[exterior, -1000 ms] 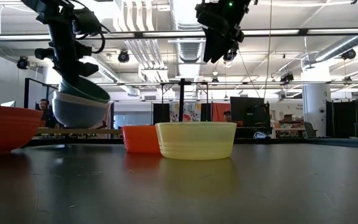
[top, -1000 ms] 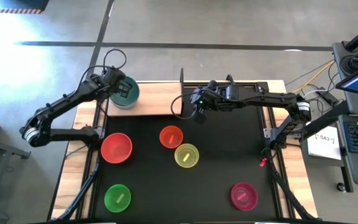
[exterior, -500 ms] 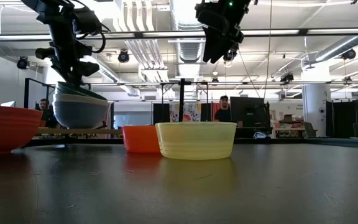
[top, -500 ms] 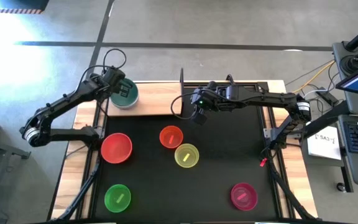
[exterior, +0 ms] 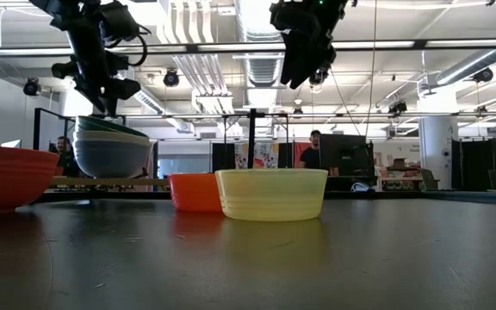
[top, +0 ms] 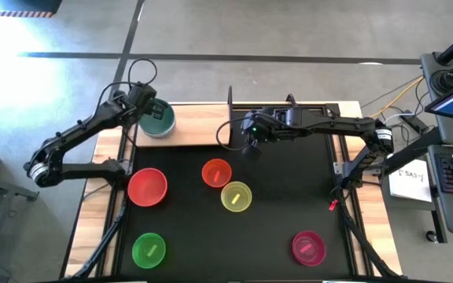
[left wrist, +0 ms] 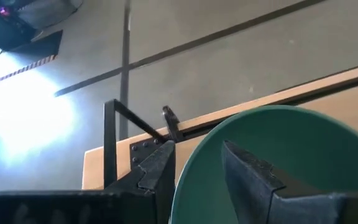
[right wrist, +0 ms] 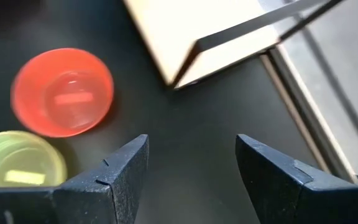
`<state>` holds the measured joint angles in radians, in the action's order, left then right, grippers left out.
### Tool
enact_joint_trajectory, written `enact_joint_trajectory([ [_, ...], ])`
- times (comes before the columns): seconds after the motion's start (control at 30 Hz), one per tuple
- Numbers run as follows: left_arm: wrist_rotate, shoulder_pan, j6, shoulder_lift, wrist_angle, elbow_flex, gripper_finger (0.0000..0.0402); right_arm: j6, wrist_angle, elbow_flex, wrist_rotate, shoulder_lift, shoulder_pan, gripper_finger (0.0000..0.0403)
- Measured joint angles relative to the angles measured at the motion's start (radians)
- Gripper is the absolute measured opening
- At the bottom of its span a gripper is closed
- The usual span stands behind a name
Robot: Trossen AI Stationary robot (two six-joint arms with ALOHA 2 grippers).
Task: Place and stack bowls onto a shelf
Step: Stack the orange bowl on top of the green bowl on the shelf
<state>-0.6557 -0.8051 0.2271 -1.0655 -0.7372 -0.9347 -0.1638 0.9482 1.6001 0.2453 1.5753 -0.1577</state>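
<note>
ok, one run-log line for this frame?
left gripper: open over teal bowl, stacked on shelf | right gripper: open, empty, above mat | orange bowl, yellow bowl: on mat

Bright overhead lighting; floor glare [top: 6,39] at upper left of high view; orange bowl [right wrist: 62,92] blurred.

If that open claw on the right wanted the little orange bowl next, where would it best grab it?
Probably by the rim, coming straight down. The orange bowl sits upright and open, so one finger can go inside its thin wall. The side facing the shelf is free; the yellow bowl crowds the opposite side. The right gripper hovers open nearby.
</note>
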Motion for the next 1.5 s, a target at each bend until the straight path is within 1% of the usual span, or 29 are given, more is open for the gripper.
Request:
enact_joint_trajectory([
  [0.07, 0.045, 0.001, -0.021, 0.008, 0.001, -0.017, 0.0114, 0.000, 0.000, 0.000, -0.030, 0.000, 0.000, 0.0228],
  [0.1, 0.085, 0.001, -0.031, 0.011, 0.002, -0.029, 0.0114, 0.000, 0.000, 0.000, -0.046, 0.000, 0.000, 0.0228],
  [0.27, 0.393, 0.040, -0.044, 0.014, 0.060, -0.062, 0.0114, -0.014, 0.005, 0.000, -0.144, 0.000, 0.001, 0.0228],
  [0.37, 0.537, 0.107, -0.041, 0.007, 0.080, -0.061, 0.0114, -0.063, 0.015, 0.000, -0.169, 0.000, 0.005, 0.0228],
  [0.47, 0.611, 0.218, -0.026, 0.000, 0.054, -0.059, 0.0114, -0.130, 0.038, 0.000, -0.172, 0.000, 0.011, 0.0228],
  [0.67, 0.621, 0.534, 0.072, -0.001, 0.031, -0.058, 0.0114, -0.181, 0.123, 0.000, -0.186, 0.000, 0.036, 0.0228],
  [0.77, 0.588, 0.683, 0.171, -0.003, -0.004, -0.058, 0.0114, -0.191, 0.124, 0.000, -0.186, 0.000, 0.053, 0.0228],
  [0.87, 0.535, 0.788, 0.360, -0.010, -0.159, -0.058, 0.0114, -0.217, 0.124, 0.000, -0.186, 0.000, 0.068, 0.0228],
  [1.0, 0.524, 0.915, 0.632, -0.019, -0.388, -0.058, 0.0114, -0.238, 0.125, 0.000, -0.186, 0.000, 0.090, 0.0228],
  [1.07, 0.518, 0.989, 0.731, -0.024, -0.445, -0.057, 0.0114, -0.238, 0.125, 0.000, -0.186, 0.000, 0.100, 0.0228],
  [1.17, 0.507, 1.098, 0.848, -0.041, -0.469, -0.057, 0.0114, -0.238, 0.124, 0.000, -0.185, 0.000, 0.112, 0.0228],
  [1.33, 0.485, 1.227, 0.964, -0.100, -0.471, -0.057, 0.0114, -0.248, 0.119, 0.000, -0.167, 0.000, 0.127, 0.0228],
  [1.5, 0.483, 1.272, 0.989, -0.178, -0.485, -0.053, 0.0114, -0.249, 0.117, 0.000, -0.166, 0.000, 0.132, 0.0228],
])
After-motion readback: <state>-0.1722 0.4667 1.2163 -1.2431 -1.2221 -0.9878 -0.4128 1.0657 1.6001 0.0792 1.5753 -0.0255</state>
